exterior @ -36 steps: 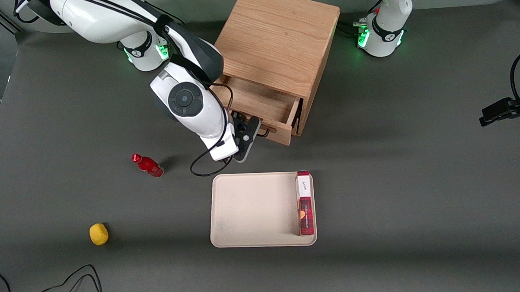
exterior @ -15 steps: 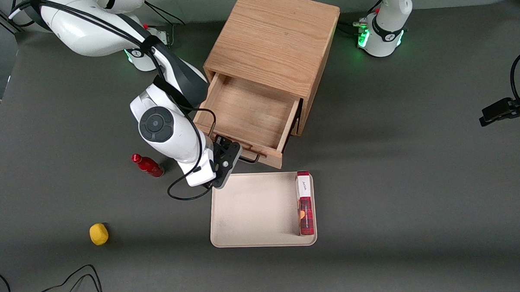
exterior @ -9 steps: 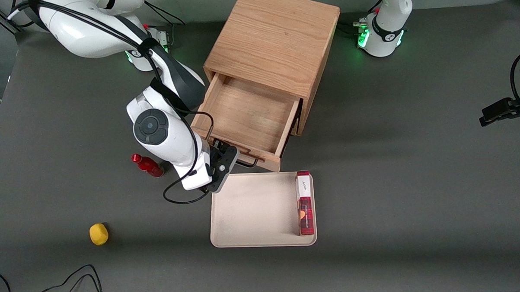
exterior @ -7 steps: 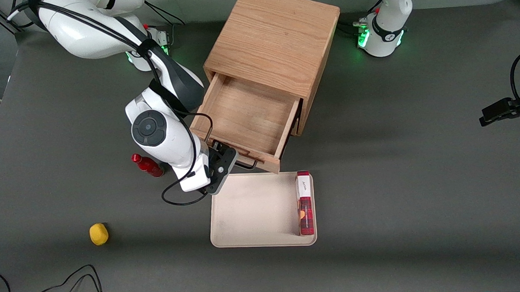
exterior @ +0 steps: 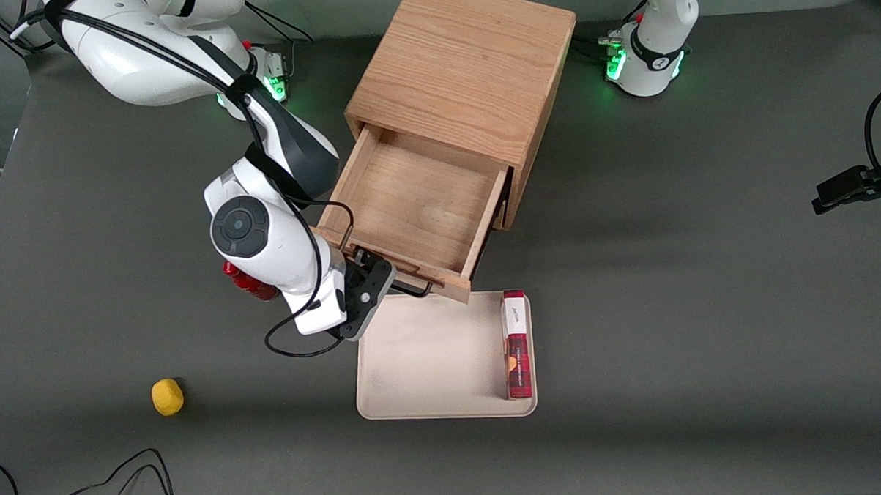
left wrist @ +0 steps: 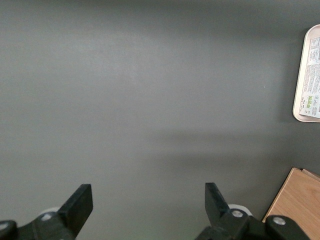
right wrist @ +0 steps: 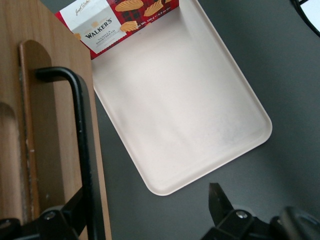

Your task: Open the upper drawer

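The wooden cabinet (exterior: 471, 63) stands at the back of the table. Its upper drawer (exterior: 417, 204) is pulled well out and is empty inside. The black bar handle (exterior: 415, 290) sits on the drawer front, which overhangs the tray's rim. My right gripper (exterior: 383, 273) is at the handle's end toward the working arm. In the right wrist view the gripper (right wrist: 146, 192) is open, its jaws wide apart. The handle (right wrist: 82, 140) runs just inside one finger (right wrist: 70, 215), against the drawer front (right wrist: 45, 125).
A beige tray (exterior: 416, 380) lies nearer the front camera than the drawer, holding a red cookie box (exterior: 516, 344) on its edge. A red bottle (exterior: 247, 282) is partly covered by my arm. A yellow object (exterior: 167, 397) lies toward the working arm's end. The tray (right wrist: 200, 125) and box (right wrist: 115, 17) show in the right wrist view.
The drawer has slid steadily out toward the front camera, from slightly open to wide open. My gripper moved with the handle, and my arm now covers part of the red bottle.
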Controlling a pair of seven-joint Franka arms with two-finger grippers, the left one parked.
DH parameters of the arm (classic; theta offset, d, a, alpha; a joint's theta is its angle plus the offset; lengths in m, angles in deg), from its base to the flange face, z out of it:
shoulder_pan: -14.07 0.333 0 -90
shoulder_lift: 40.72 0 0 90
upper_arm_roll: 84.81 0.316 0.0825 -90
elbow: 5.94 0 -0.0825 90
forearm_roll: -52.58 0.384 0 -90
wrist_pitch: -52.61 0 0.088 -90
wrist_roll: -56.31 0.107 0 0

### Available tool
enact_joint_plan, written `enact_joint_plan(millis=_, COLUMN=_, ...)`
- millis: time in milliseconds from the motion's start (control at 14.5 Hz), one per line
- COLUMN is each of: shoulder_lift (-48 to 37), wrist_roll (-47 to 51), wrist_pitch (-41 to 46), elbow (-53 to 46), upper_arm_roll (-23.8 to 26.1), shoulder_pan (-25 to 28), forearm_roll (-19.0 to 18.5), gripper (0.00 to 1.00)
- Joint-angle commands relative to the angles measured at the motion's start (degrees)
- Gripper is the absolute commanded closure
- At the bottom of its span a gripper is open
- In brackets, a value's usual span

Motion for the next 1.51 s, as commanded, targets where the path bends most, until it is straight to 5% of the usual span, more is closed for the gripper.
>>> enact_joint_plan(millis=0, shoulder_lift=1.52, wrist_roll=-1.53, wrist_pitch=-0.13, elbow=-2.22, upper_arm_roll=0.19, shoulder_pan=-0.06, forearm_roll=-0.42, gripper=0.0)
enact_joint_plan(millis=481, shoulder_lift=-1.98, wrist_roll=-0.83, wrist_pitch=0.4, elbow=-2.58, upper_arm_roll=0.28, shoulder_pan=-0.15, forearm_roll=-0.16, gripper=0.0)
enact_joint_plan(millis=825, shoulder_lift=-11.11, wrist_roll=-0.83, wrist_pitch=0.84, elbow=-1.97, upper_arm_roll=-3.14, shoulder_pan=-2.6, forearm_roll=7.13, gripper=0.0)
enact_joint_plan(millis=1100, shoulder_lift=-20.69, wrist_roll=0.31, wrist_pitch=8.37, elbow=2.95, upper_arm_roll=-13.23, shoulder_pan=-4.45, forearm_roll=27.14, gripper=0.0)
enact_joint_plan(millis=1306, shoulder_lift=-27.99, wrist_roll=0.4, wrist_pitch=12.78, elbow=6.9, upper_arm_roll=-18.08, shoulder_pan=-5.24, forearm_roll=25.95, gripper=0.0)
enact_joint_plan(millis=1444, shoulder_lift=-31.42, wrist_roll=0.49, wrist_pitch=14.1, elbow=9.02, upper_arm_roll=-18.44, shoulder_pan=-6.47, forearm_roll=19.47, gripper=0.0)
